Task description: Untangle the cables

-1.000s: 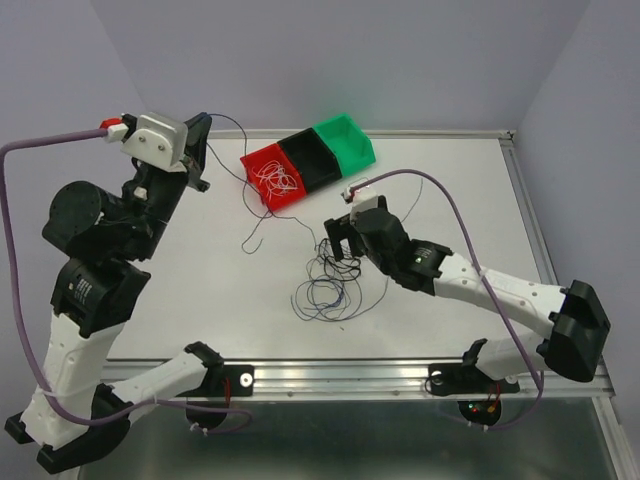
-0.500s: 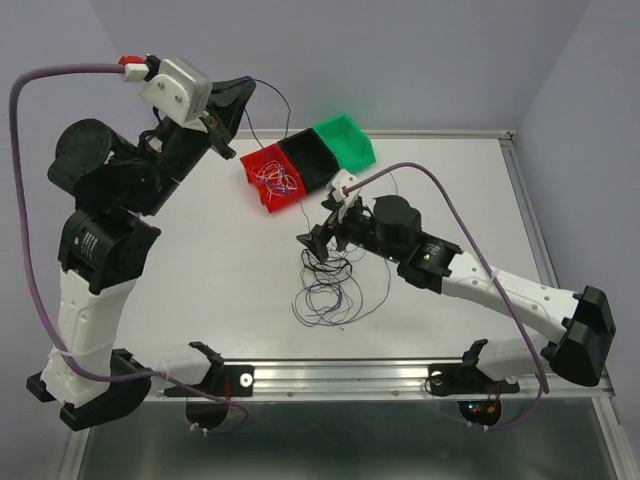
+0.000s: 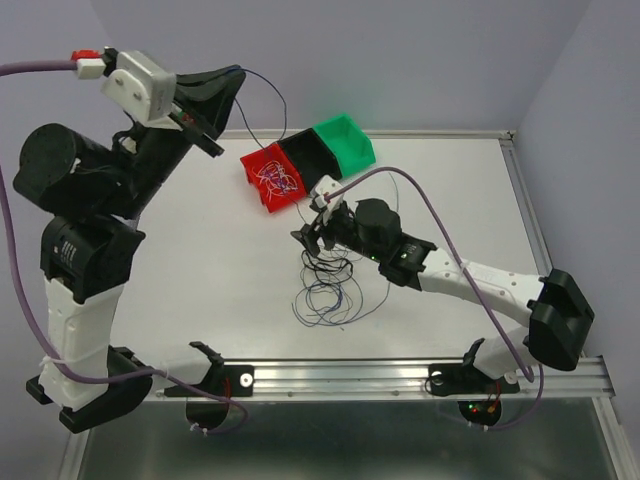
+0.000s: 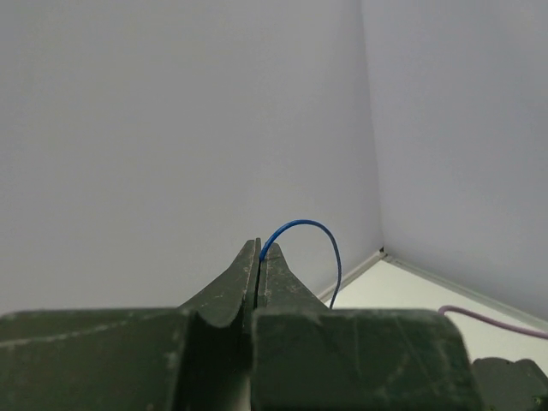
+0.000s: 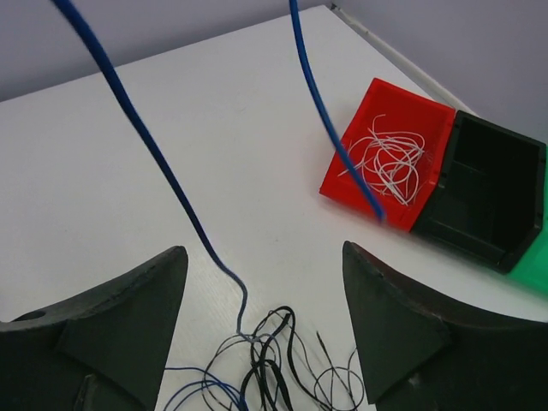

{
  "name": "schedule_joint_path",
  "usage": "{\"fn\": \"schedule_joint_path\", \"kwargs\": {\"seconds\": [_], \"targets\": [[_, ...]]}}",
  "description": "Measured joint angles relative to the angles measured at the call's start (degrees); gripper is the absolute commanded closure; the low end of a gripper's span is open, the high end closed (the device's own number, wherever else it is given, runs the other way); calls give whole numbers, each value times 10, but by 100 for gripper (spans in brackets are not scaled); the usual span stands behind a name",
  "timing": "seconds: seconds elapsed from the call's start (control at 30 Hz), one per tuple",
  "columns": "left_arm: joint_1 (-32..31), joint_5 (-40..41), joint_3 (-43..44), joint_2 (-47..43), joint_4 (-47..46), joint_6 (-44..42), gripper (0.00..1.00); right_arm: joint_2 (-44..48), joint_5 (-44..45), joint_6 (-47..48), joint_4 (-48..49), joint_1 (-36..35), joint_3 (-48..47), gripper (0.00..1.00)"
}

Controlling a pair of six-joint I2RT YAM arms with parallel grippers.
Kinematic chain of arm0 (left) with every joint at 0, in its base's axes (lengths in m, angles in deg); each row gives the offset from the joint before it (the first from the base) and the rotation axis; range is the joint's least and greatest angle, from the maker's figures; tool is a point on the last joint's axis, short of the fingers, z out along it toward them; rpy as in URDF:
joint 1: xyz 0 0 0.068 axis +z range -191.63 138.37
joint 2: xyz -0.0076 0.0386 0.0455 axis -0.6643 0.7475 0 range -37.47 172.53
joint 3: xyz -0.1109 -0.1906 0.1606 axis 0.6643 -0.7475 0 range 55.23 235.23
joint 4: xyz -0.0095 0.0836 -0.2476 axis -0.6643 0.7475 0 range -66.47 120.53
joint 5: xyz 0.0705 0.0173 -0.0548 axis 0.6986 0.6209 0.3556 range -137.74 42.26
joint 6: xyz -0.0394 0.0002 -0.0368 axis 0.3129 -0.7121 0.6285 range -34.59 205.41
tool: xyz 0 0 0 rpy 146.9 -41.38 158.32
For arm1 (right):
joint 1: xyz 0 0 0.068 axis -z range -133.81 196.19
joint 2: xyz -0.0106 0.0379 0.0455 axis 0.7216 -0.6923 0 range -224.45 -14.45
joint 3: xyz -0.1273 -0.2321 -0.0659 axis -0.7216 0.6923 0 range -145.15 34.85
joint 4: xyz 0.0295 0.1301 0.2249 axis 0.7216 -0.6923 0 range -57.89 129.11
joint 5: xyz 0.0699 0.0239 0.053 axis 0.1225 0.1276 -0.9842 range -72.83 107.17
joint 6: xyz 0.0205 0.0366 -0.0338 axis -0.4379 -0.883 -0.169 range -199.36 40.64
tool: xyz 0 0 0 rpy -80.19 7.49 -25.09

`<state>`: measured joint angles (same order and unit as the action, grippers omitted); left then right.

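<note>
L gripper (image 3: 228, 88) is raised high at the far-left corner, well above the table (image 3: 200, 260). Its fingers are pressed together, pinching a dark blue cable (image 4: 301, 223) right at the tips. The cable arcs up out of the tips, bends over and drops toward the table. In the top view it hangs down to the far edge of the red bin (image 3: 254, 186); its lower run is too thin to follow there.

R gripper (image 3: 305, 238) is low, approx. over the far edge of the cable tangle (image 3: 325, 285), fingers spread wide w/ a blue cable between them. In the right wrist view two blue strands cross in front of the camera. One slants down into the tangle of black, blue and pale loops at bottom centre; the other ends in front of the red bin.

The tangle lies loose on the table, mid-near. White cables (image 5: 385, 163) sit piled inside the red bin. A black bin (image 3: 305, 160) and a green bin (image 3: 345, 140) adjoin it in a row.
</note>
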<state>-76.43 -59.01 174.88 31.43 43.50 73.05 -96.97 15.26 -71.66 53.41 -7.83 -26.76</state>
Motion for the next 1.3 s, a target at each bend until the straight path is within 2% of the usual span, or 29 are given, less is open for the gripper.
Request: {"fn": "schedule_joint_path", "kwargs": {"seconds": [0.1, 0.13, 0.27, 0.33, 0.37, 0.57, 0.77, 0.87, 1.07, 1.13, 1.3], "targets": [[0, 17, 16, -13, -21, 5, 100, 4, 0, -4, 34, 0, 39, 22], [0, 23, 21, -18, -38, 7, 100, 4, -2, -5, 43, 0, 50, 27], [0, 25, 19, -40, -82, 15, 100, -2, -17, -17, 61, 0, 71, 65], [0, 25, 14, -48, -104, 18, 100, -9, -26, -21, 75, 0, 71, 96], [0, 26, 13, -54, -115, 18, 100, -13, -28, -24, 79, 0, 71, 100], [0, 46, -13, -74, -164, 8, 100, -19, -41, -37, 102, -1, 71, 99], [0, 96, -194, -116, -221, -32, 100, 42, -35, -61, 47, -1, 54, 99], [0, 104, -297, -119, -227, -47, 100, 70, -31, -65, 1, -1, -8, 100], [2, 64, -455, -98, -224, -34, 100, 73, -21, -69, -78, 0, -252, 100], [3, 40, -479, -93, -217, -17, 100, 59, -17, -68, -87, 0, -344, 99], [10, -28, -486, -86, -232, 23, 100, 38, -11, -69, -107, 0, -467, 99]]}}
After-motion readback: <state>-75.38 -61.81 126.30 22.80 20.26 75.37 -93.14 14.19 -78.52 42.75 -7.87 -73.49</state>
